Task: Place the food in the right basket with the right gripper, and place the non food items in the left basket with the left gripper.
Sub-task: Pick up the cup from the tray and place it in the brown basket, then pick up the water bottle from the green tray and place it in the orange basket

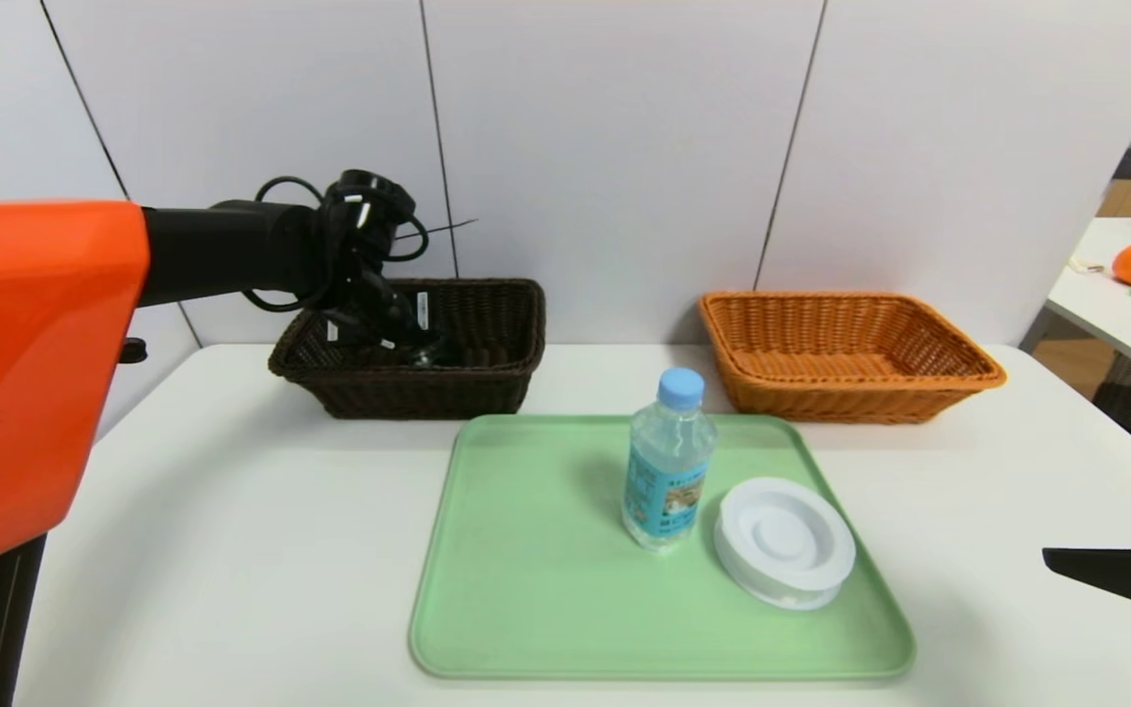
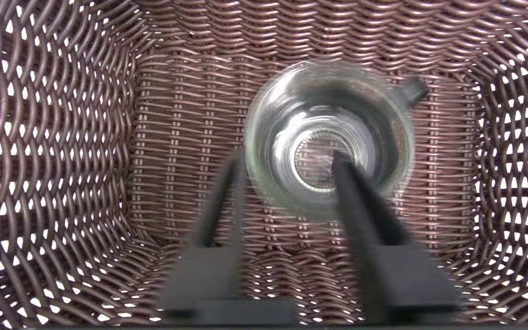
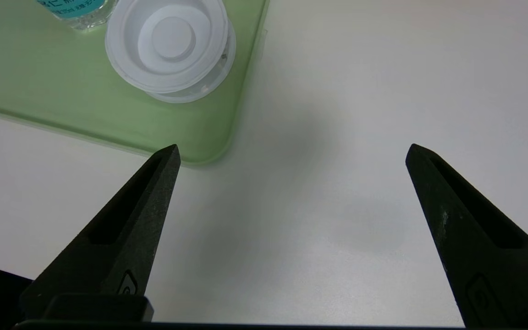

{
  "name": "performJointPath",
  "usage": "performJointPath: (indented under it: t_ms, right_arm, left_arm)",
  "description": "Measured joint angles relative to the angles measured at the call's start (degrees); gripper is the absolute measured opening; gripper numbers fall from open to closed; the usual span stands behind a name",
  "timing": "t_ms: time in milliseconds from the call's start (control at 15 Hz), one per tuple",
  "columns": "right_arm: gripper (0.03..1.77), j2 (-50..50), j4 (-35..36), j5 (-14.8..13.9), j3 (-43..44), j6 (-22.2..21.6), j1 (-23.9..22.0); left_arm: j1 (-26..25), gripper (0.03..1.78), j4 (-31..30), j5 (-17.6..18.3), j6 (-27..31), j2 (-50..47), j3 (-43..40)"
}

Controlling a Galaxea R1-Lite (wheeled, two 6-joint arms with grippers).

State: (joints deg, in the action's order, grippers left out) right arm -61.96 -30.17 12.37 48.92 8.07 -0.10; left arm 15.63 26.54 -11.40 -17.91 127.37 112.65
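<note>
While the orange basket (image 1: 850,358) sits bare, the dark basket (image 2: 62,137) holds the glass cup (image 2: 328,137).

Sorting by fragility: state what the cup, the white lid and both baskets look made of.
Cup: clear, glossy, likely glass. White lid: matte moulded plastic, raised rings. Left basket and right basket: woven strands, wicker or plastic imitation.

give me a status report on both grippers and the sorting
Left gripper open inside dark basket, one finger in glass cup. Right gripper open, parked over table, holding nothing. Water bottle and white lid on tray; nothing blocking.
</note>
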Motion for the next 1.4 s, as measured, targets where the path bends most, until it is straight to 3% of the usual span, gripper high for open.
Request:
performJointPath:
  t_ms: [267, 533, 800, 933, 1133, 1400]
  right_arm:
    - [1.7, 0.12, 0.11, -0.06, -0.05, -1.16, 0.0]
    - [1.7, 0.09, 0.73, -0.02, 0.11, -1.4, 0.0]
    - [1.7, -0.11, 3.46, 0.07, -0.57, -1.1, 0.0]
    - [1.7, 0.33, 6.41, 0.46, -1.99, -0.77, 0.1]
    - [1.7, 1.39, 10.89, 1.35, -4.5, -0.46, 1.44]
    - [1.7, 2.65, 19.74, 7.14, -8.83, -0.35, 3.95]
  left_arm:
    - [0.02, 1.13, -0.02, -0.01, -0.09, -0.41, 0.11]
    - [0.33, 1.37, 1.73, -0.01, 0.3, -6.12, 0.2]
    - [4.43, 1.5, 13.07, 0.84, 0.39, -16.84, -2.29]
    - [8.33, 1.55, 17.55, 2.26, 0.49, -23.24, -8.46]
    - [16.66, 1.6, 18.38, 3.16, 0.79, -32.68, -21.03]
    - [25.0, 1.64, 13.37, 4.46, 2.58, -43.14, -37.02]
